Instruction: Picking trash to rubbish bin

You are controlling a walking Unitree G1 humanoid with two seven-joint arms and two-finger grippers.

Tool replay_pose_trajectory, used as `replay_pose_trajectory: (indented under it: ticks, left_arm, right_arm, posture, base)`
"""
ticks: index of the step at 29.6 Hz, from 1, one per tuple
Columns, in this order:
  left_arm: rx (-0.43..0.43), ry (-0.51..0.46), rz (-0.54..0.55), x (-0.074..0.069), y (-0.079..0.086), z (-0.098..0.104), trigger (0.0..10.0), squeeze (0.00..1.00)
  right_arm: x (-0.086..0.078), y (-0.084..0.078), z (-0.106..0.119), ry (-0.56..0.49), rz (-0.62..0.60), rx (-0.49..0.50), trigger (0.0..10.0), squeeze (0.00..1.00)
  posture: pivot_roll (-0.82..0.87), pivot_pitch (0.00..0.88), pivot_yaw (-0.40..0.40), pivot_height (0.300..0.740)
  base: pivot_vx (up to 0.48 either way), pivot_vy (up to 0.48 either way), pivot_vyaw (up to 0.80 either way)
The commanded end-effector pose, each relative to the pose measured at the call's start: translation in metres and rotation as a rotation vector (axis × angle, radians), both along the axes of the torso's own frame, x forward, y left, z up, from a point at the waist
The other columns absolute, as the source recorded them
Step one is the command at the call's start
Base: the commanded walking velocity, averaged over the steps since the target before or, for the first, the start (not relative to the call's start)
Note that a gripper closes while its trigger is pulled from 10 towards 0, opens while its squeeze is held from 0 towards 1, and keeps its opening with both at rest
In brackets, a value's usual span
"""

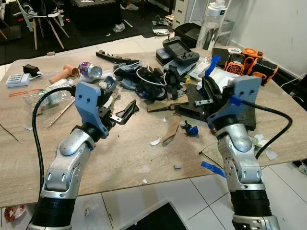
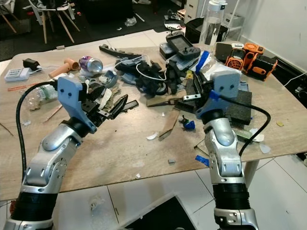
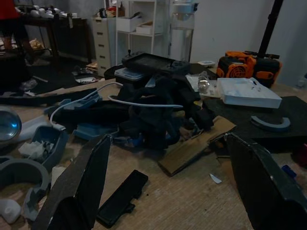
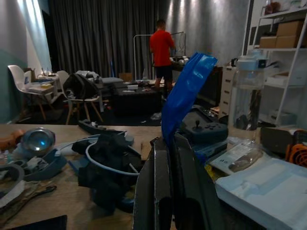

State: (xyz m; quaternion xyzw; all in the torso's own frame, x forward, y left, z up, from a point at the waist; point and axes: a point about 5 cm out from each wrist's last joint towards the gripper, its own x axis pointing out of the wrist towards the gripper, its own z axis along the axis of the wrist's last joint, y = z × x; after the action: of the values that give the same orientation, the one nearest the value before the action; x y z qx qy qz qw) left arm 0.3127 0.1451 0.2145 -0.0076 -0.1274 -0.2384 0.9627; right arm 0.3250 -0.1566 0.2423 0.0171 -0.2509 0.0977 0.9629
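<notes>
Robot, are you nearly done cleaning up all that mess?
Not nearly. Nothing looks binned yet. The right gripper is shut on a blue strip of trash, so one piece is in hand. The left gripper is open over the table, holding nothing. Still left: the soda can, cardboard scrap, white bits and a blue tape piece.

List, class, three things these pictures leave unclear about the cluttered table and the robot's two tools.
1. Black object at the bottom edge of the left eye view: cut off by the frame, so it cannot be identified.
2. Right tool's fingers: base partly hidden behind its blue mount in the eye views.
3. Purple can: label too small to read.
</notes>
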Motion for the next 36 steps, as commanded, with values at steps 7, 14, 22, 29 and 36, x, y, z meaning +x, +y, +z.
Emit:
replay_pose_trajectory:
  ticks: [7, 14, 22, 29, 36]
  left_arm:
    - [-0.042, 0.028, 0.095, 0.006, 0.003, 0.000, 10.0, 0.00]
    - [-0.001, 0.053, 0.148, 0.006, 0.002, -0.006, 10.0, 0.00]
    - [0.022, 0.010, 0.241, 0.007, 0.002, -0.004, 10.0, 0.00]
    - [0.020, -0.018, 0.280, 0.007, 0.007, 0.001, 10.0, 0.00]
    - [-0.031, -0.048, 0.336, 0.008, 0.014, 0.007, 10.0, 0.00]
  right_arm:
    - [-0.001, 0.002, -0.011, 0.079, -0.006, 0.010, 10.0, 0.00]
    - [-0.002, 0.006, -0.014, 0.092, 0.005, -0.015, 10.0, 0.00]
    - [-0.005, 0.016, -0.014, 0.080, 0.032, -0.071, 10.0, 0.00]
    - [-0.004, 0.020, -0.013, 0.070, 0.040, -0.078, 10.0, 0.00]
    - [-0.005, 0.021, -0.012, 0.054, 0.031, -0.094, 10.0, 0.00]
  posture:
    - [0.00, 0.141, 0.029, 0.740]
    - [0.00, 0.132, 0.028, 0.740]
    - [0.01, 0.114, 0.020, 0.740]
    - [0.01, 0.103, 0.020, 0.740]
    - [0.01, 0.092, 0.017, 0.740]
  base:
    - [0.000, 0.000, 0.00]
    - [0.000, 0.000, -0.46]
    - [0.000, 0.000, -0.80]
    - [0.000, 0.000, -0.80]
    - [0.000, 0.000, -0.80]
